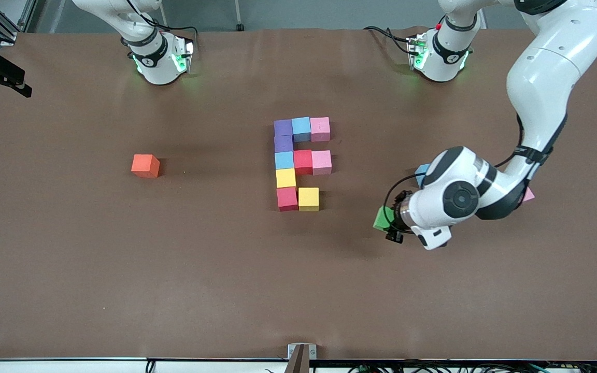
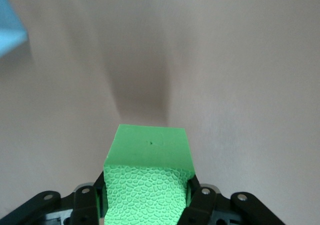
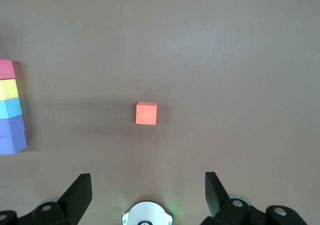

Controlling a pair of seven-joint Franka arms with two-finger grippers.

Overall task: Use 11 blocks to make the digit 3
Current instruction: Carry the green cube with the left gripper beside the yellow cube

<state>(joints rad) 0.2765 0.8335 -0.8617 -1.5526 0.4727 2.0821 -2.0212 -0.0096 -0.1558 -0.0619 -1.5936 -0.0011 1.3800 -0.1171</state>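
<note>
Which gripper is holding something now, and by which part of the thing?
The left gripper holds the green cube by two opposite side faces. The right gripper is open and holds nothing.

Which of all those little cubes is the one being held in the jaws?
The green cube, the only green one. The left gripper has its jaws shut on it, toward the left arm's end of the table, apart from the coloured figure and the lone orange cube.

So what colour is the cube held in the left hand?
Green: the cube sits clamped in the left hand, clearest in the left wrist view.
</note>
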